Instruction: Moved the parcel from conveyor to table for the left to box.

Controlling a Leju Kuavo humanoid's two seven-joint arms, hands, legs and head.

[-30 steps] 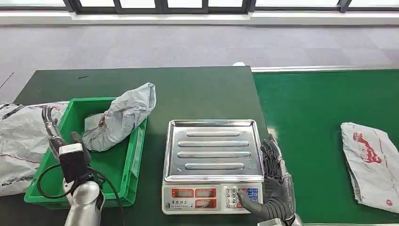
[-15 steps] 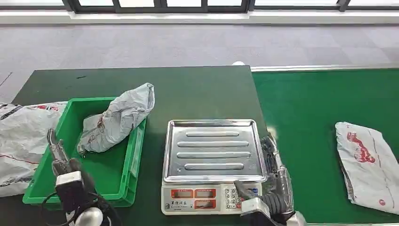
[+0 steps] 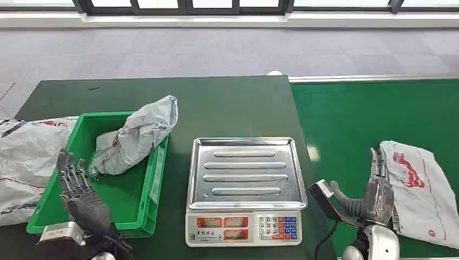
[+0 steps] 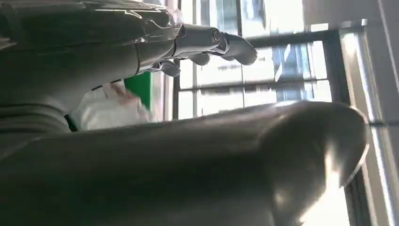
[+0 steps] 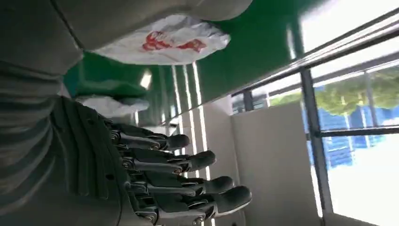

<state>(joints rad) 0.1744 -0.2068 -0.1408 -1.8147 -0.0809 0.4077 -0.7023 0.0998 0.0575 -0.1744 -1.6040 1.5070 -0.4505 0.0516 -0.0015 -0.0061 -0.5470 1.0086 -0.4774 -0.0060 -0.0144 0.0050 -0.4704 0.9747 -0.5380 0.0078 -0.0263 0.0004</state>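
Note:
A grey parcel with red print (image 3: 419, 187) lies on the green conveyor belt (image 3: 357, 119) at the right, and it shows as the white bag with red marks (image 5: 164, 40) in the right wrist view. My right hand (image 3: 373, 192) stands open just left of that parcel, fingers straight and close to its edge; I cannot tell if they touch. My left hand (image 3: 81, 192) is open over the near left corner of the green box (image 3: 138, 200), holding nothing. A crumpled grey parcel (image 3: 135, 135) rests in the box, leaning over its far right rim.
A steel-topped weighing scale (image 3: 246, 187) with a keypad sits on the dark table (image 3: 227, 103) between box and belt. Large grey bags (image 3: 24, 157) lie left of the box. Grey floor and windows are beyond the table.
My right hand has swung from the scale's right side out to the conveyor beside the parcel. The parcel has ridden leftwards on the belt. My left hand has drawn back to the box's near corner.

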